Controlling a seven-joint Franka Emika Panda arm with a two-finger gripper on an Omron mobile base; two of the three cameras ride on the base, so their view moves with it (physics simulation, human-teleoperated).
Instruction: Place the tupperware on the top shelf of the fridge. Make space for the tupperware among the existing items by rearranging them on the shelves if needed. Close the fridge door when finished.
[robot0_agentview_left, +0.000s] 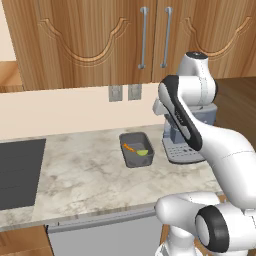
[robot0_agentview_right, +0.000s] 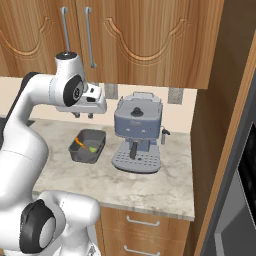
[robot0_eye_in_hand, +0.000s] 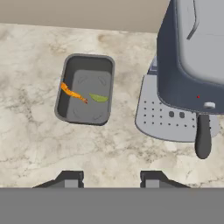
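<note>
The tupperware (robot0_agentview_left: 136, 150) (robot0_agentview_right: 87, 146) (robot0_eye_in_hand: 85, 89), a lidless dark grey tub with an orange strip and a green piece inside, rests on the marble counter (robot0_agentview_left: 85, 175). My gripper (robot0_agentview_right: 83, 116) (robot0_eye_in_hand: 111, 180) hangs open and empty well above the counter, pointing down. In the hand view the tub lies up and left of the fingertips (robot0_eye_in_hand: 70, 179). A grey front with a dark panel, the fridge (robot0_agentview_right: 239, 210), stands at the far right, beyond a wooden side panel. Its shelves and the existing items are out of view.
A grey espresso machine (robot0_agentview_left: 186, 145) (robot0_agentview_right: 137, 131) (robot0_eye_in_hand: 188, 74) stands just right of the tub, close to the wall. A black cooktop (robot0_agentview_left: 17, 172) lies at the counter's left end. Wooden wall cabinets (robot0_agentview_left: 100, 40) hang overhead; drawers (robot0_agentview_right: 145, 230) sit below the counter edge.
</note>
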